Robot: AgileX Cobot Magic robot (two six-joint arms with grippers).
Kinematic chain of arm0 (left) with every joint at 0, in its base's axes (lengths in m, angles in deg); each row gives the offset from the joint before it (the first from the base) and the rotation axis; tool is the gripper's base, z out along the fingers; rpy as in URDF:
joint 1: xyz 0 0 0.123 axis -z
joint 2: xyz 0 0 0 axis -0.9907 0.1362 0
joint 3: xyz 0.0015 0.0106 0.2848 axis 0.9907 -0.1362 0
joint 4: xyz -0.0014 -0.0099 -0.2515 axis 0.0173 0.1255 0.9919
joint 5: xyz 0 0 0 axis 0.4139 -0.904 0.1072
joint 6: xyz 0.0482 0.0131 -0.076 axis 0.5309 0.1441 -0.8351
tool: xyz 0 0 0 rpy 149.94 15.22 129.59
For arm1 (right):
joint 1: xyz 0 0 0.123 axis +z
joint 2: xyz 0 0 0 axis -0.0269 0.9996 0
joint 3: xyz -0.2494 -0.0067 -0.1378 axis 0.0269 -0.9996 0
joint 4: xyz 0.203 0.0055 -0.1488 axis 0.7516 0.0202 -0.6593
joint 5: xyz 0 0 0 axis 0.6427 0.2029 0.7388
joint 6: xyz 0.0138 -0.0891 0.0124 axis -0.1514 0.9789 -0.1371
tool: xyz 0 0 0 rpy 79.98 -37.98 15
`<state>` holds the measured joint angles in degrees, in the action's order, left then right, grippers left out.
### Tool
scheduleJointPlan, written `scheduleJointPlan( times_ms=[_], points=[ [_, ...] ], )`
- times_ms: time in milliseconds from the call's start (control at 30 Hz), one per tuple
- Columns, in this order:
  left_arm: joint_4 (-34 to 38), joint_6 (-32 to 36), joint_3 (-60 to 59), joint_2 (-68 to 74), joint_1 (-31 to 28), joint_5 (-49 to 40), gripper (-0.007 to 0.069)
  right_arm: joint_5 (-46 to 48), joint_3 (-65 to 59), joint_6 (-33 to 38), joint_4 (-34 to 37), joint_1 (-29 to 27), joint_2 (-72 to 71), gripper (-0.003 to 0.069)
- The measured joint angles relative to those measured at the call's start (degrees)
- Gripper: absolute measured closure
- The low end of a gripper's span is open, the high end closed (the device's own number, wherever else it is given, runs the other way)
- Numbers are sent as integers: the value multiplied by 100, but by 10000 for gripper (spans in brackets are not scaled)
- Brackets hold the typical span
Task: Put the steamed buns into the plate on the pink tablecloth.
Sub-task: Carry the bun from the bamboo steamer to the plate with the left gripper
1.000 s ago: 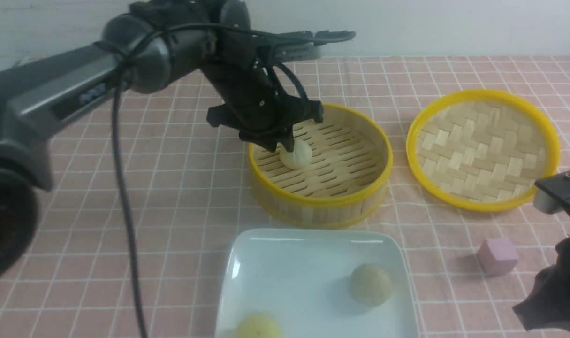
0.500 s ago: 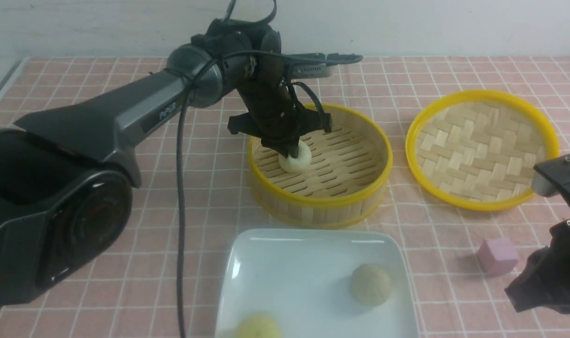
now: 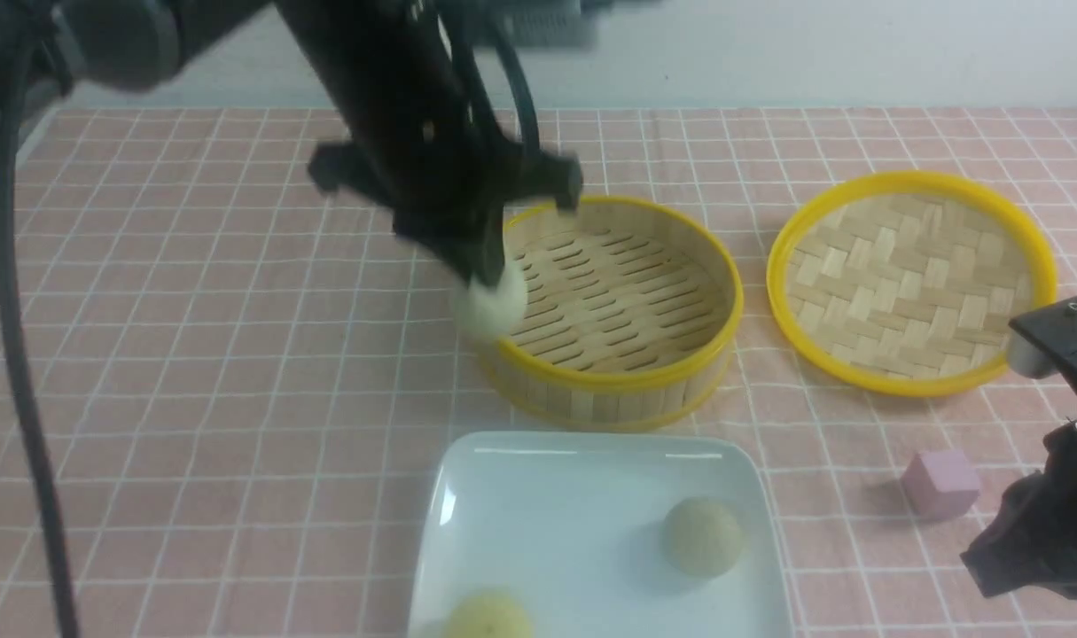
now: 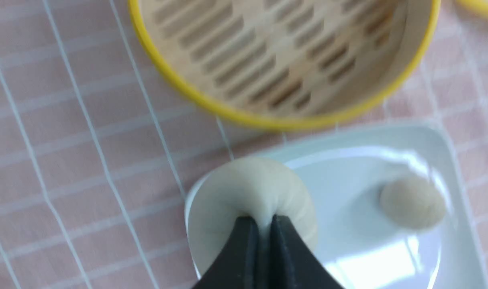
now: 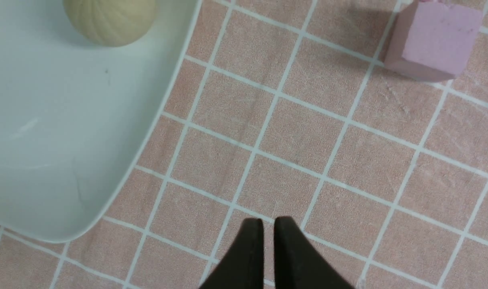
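Observation:
My left gripper (image 3: 485, 282) (image 4: 264, 221) is shut on a pale steamed bun (image 3: 489, 308) (image 4: 250, 188), pinching its top so the dough puckers. It holds the bun in the air over the left rim of the bamboo steamer (image 3: 622, 383). Two more steamed buns (image 3: 700, 536) (image 3: 487, 618) lie in the white square plate (image 3: 547, 523) on the pink tablecloth (image 3: 237, 354). The left wrist view shows the plate (image 4: 348, 188) below the held bun. My right gripper (image 5: 268, 223) hangs over bare cloth beside the plate's corner (image 5: 67, 140), jaws almost touching with nothing between them.
The slatted steamer basket (image 4: 284, 60) has nothing in it. Its woven yellow-rimmed lid (image 3: 910, 279) lies on the cloth at the back right. A small pink cube (image 3: 940, 481) (image 5: 432, 38) sits to the right of the plate, close to my right arm (image 3: 1034, 540).
My left gripper closed on the bun in the steamer, then lifted it up and leftward to the basket's rim. The right arm barely shifted.

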<state>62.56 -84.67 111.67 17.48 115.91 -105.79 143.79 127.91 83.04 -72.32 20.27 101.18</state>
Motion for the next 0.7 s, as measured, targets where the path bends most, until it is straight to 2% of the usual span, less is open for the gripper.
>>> scheduleJointPlan(
  times_ms=[33, 100, 167, 233, 400, 500, 533, 567, 600, 633, 667, 700],
  points=[
    [1, 0, -96, -8, 29, 37, 600, 0, 0, 0, 0, 0, 0, 629],
    [110, -5, -1160, -47, 409, 775, 598, 0, 0, 0, 0, 0, 0, 629],
    [177, -5, -1674, -35, 609, 1351, 597, -8, -4, 0, -24, 0, -21, 629],
    [254, -40, -2030, 42, 727, 1938, 594, -53, -4, 0, -62, 0, -124, 629],
    [296, -389, -2178, 304, 765, 2480, 566, 36, -4, 0, -129, 0, -643, 625],
    [303, -555, -2178, 369, 770, 2588, 466, 360, -4, -12, -170, 0, -1519, 620],
    [303, -566, -2178, 369, 770, 2588, 459, 370, -4, -13, -172, 0, -1634, 620],
    [317, -587, -2178, 369, 770, 2581, 394, 401, -31, -80, -187, 0, -2113, 618],
    [317, -587, -2178, 369, 770, 2581, 386, 393, -43, -99, -186, 0, -2176, 618],
    [283, -600, -2178, 358, 770, 2544, 309, 255, -129, -176, -186, 0, -2682, 617],
    [272, -601, -2178, 351, 770, 2539, 293, 94, -223, -198, -186, 0, -2881, 617],
    [247, -606, -2178, 339, 770, 2540, 242, -232, -426, -212, -186, 0, -3276, 617]
  ],
)
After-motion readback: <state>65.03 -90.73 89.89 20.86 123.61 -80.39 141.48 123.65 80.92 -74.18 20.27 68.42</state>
